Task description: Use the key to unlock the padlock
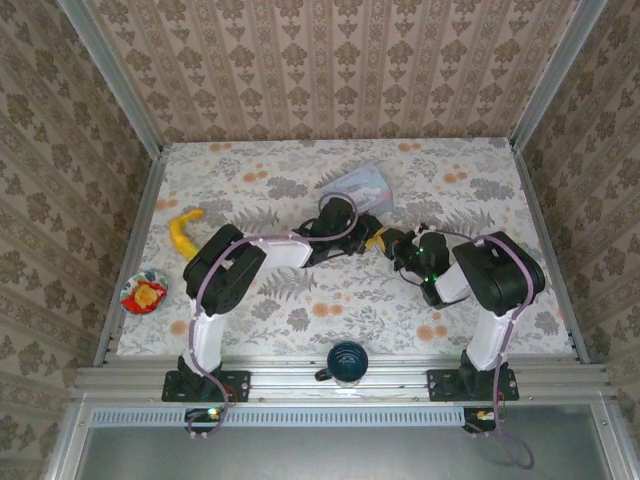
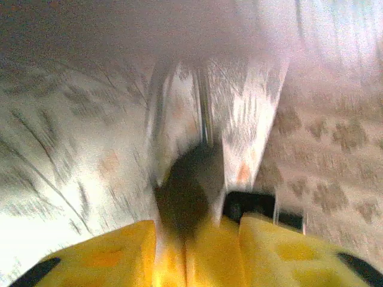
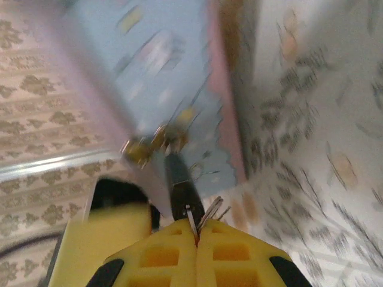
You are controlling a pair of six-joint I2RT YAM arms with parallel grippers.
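Padlock (image 2: pixel 188 191), small and dark, sits a little right of the table's middle, between the tips of the left gripper (image 1: pixel 366 230) and the right gripper (image 1: pixel 390 243), just in front of a pale blue tin (image 1: pixel 358 185). Seen from overhead, left to right: a round red-and-yellow item (image 1: pixel 143 292) lies near the left edge of the floral table (image 1: pixel 250 320); a yellow banana-shaped object (image 1: pixel 183 232) lies just beyond it; the left arm (image 1: pixel 225 270) reaches from its base toward the centre; a dark mug (image 1: pixel 346 362) stands on the near rail between the two bases; the tin lies tilted toward the back; the two grippers meet tip to tip; the right arm (image 1: pixel 495 275) bends in from the right. The left wrist view is heavily blurred; there the left gripper's yellow fingers (image 2: pixel 102 257) sit on either side of the padlock's dark body and are opening; a thin metal line rises from the top of the body; a black part of the other gripper shows just to its right. In the right wrist view the right gripper's yellow fingers (image 3: pixel 161 257) are pressed together on thin metal slivers, the key (image 3: pixel 203 214); the padlock (image 3: pixel 178 182) stands as a narrow dark bar right at those tips, with brassy glints just above it and the tin (image 3: pixel 167 72) close behind.
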